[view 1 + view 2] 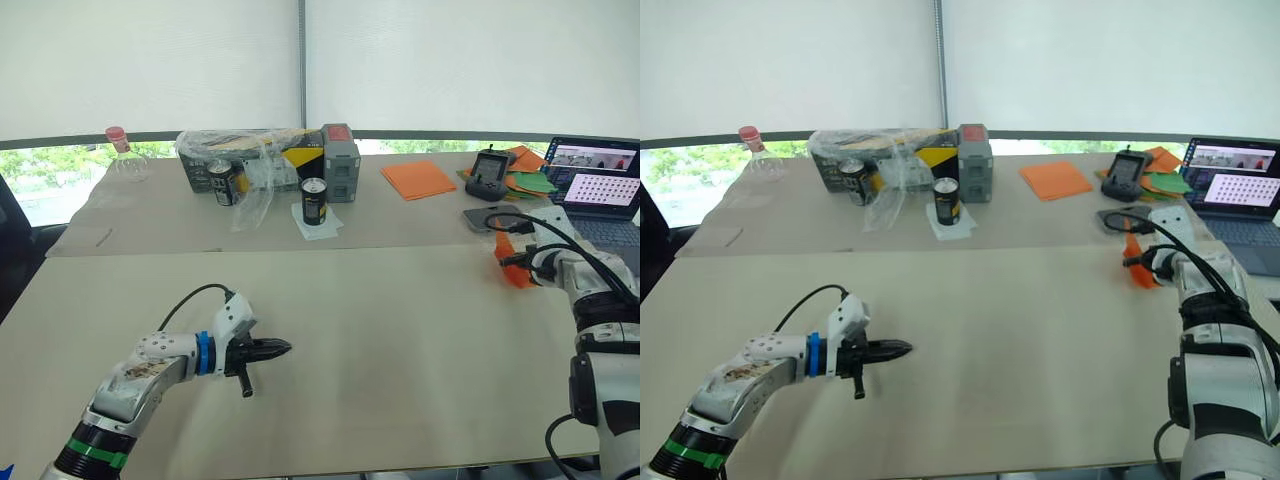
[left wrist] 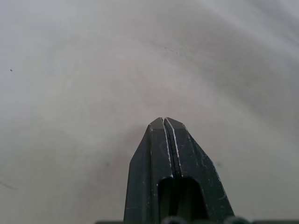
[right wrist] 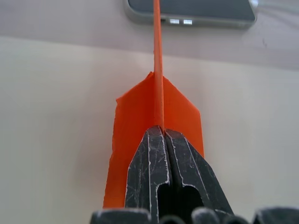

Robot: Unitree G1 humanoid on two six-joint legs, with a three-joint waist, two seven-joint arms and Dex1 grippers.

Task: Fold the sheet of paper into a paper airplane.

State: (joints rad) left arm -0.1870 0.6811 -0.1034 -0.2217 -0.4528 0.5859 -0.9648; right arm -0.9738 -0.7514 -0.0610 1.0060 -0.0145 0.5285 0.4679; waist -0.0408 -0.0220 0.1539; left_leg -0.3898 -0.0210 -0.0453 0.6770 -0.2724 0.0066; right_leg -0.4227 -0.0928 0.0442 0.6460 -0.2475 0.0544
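Observation:
The sheet of paper is folded into an orange paper airplane (image 3: 135, 119) with flat flaps and an upright centre crease. It is at the table's right side, just in front of a phone (image 3: 196, 11). My right gripper (image 3: 161, 130) is shut on that upright crease, and in the left eye view the right gripper (image 1: 513, 259) holds the airplane (image 1: 520, 276) low over the table. My left gripper (image 1: 283, 348) is shut with nothing in it, low over the bare tabletop at the front left, pointing right.
A stack of orange sheets (image 1: 418, 178) lies at the back. A laptop (image 1: 600, 185), loose green and orange papers (image 1: 530, 180) and a black device (image 1: 490, 172) are at the back right. Two cans (image 1: 314, 200), a bagged box (image 1: 250, 155) and a bottle (image 1: 122, 155) stand at the back left.

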